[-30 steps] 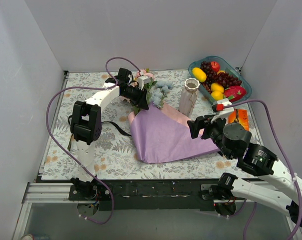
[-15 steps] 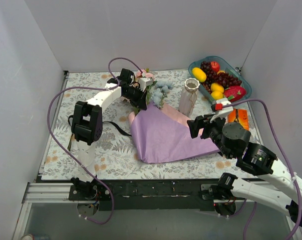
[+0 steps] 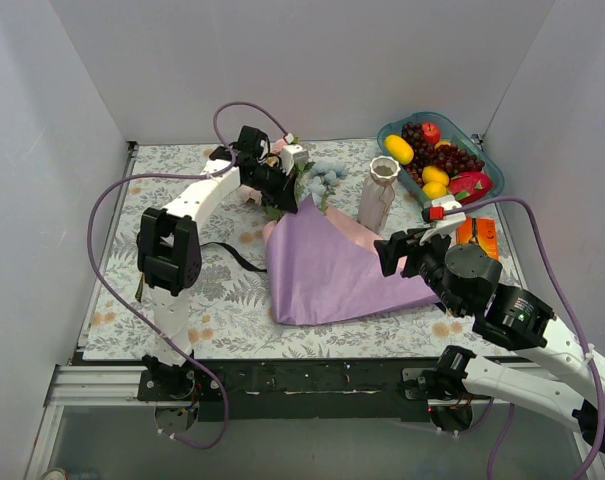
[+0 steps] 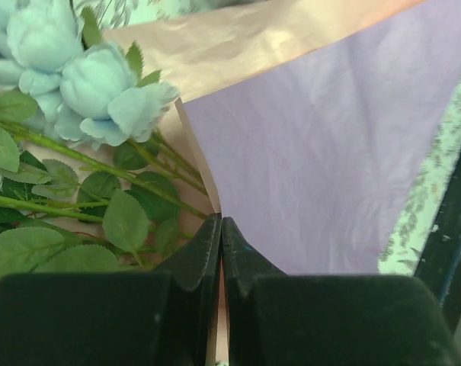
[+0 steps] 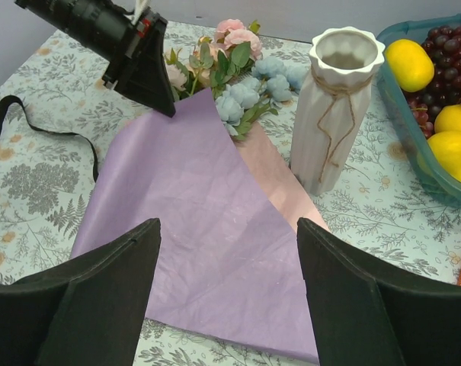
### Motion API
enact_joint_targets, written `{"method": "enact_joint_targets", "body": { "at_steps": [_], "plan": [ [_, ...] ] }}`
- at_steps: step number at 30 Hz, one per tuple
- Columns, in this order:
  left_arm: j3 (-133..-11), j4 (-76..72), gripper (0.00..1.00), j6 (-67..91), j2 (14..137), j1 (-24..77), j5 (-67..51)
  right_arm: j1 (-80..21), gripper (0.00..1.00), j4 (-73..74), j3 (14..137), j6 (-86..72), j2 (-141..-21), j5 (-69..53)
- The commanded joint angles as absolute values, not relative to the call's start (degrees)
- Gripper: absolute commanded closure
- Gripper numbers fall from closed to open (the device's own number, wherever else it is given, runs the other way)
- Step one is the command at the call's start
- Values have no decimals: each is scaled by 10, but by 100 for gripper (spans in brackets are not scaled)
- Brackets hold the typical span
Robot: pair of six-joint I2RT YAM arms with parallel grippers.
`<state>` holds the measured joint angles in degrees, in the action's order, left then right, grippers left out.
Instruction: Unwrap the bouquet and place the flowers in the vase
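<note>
The left fingers point(image 4: 212, 255) are pressed fully together, pinching the far corner of the lilac wrapping paper point(image 4: 321, 152). The paper's edge runs straight into the seam between the 2 pads, and the pinched corner looks raised off the counter point(image 3: 222, 290). Right beside that grip lie the flowers point(image 4: 85, 84), pale blue blooms on green stems. The right fingers point(image 5: 100, 297) stand wide apart, holding nothing, above the near right part of the sheet. The white ribbed vase point(image 5: 333, 114) stands upright just right of the flowers, apart from both pairs of fingers. A black ribbon point(image 5: 32, 133) lies loose to the left.
</note>
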<state>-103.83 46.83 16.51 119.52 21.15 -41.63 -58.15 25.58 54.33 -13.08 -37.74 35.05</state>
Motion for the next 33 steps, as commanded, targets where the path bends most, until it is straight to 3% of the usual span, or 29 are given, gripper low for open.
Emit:
{"method": "enact_joint_targets", "body": {
  "at_steps": [1, 9, 12, 14, 18, 29, 31, 32, 33],
  "plan": [
    [-1076, 515, 100, 142, 1075, 214, -484, -584, 21, 229, 577, -114, -379, 345],
    [-1080, 587, 100, 108, 976, 239, -578, -584, 21, 226, 580, -101, -371, 349],
    [-1068, 623, 94, 82, 942, 272, -589, -584, 21, 226, 582, -97, -367, 350],
    [-1060, 659, 83, 65, 928, 306, -590, -584, 21, 227, 584, -94, -365, 352],
    [-1048, 721, 71, 34, 918, 340, -595, -584, 20, 232, 591, -90, -359, 355],
    [-1069, 788, 71, 34, 891, 350, -584, -584, 20, 214, 562, -89, -374, 353],
    [-1100, 723, 74, 60, 874, 291, -541, -584, 20, 208, 557, -88, -375, 359],
    [-1067, 631, 73, 115, 855, 246, -454, -584, 20, 208, 557, -89, -374, 359],
    [-1003, 408, 72, 237, 830, 174, -378, -584, 20, 206, 555, -88, -374, 359]
  ]
}}
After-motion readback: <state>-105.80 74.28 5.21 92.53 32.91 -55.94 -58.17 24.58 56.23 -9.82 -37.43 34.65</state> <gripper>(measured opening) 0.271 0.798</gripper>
